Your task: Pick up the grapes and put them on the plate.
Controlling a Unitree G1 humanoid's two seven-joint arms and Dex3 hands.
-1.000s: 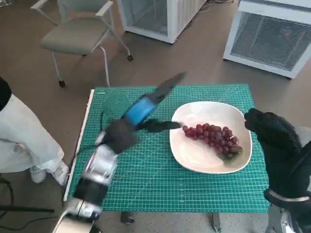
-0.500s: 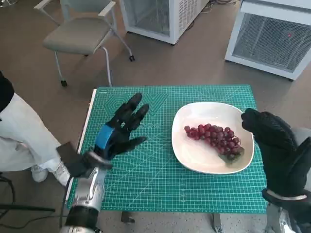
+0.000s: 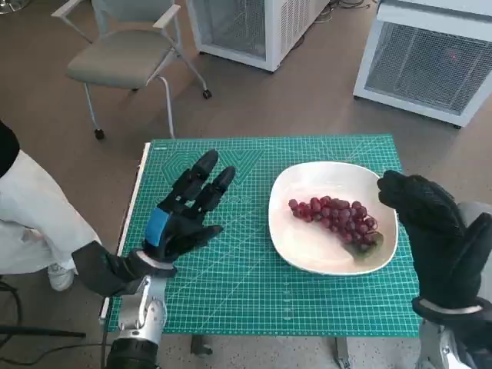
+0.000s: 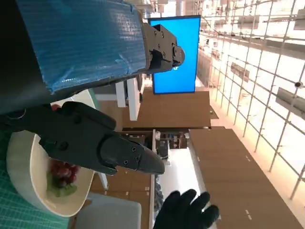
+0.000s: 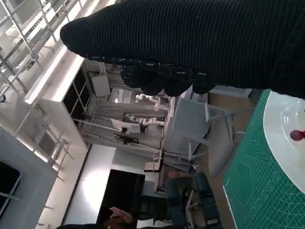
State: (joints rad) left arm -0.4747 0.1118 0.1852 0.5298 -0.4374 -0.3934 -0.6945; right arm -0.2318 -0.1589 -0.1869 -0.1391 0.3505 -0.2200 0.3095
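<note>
One bunch of grapes point(image 3: 336, 217) lies in the plate point(image 3: 307, 250); both hands' fingers released, empty.

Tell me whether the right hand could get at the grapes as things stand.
Probably yes. The right hand hangs at the plate's edge, and the grapes lie uncovered on it, with nothing between; the left hand is off to the other side.

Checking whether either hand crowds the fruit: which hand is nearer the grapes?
Right. The right hand hangs beside the plate's right rim, close to the grapes; the left hand is over the mat, left of the plate.
</note>
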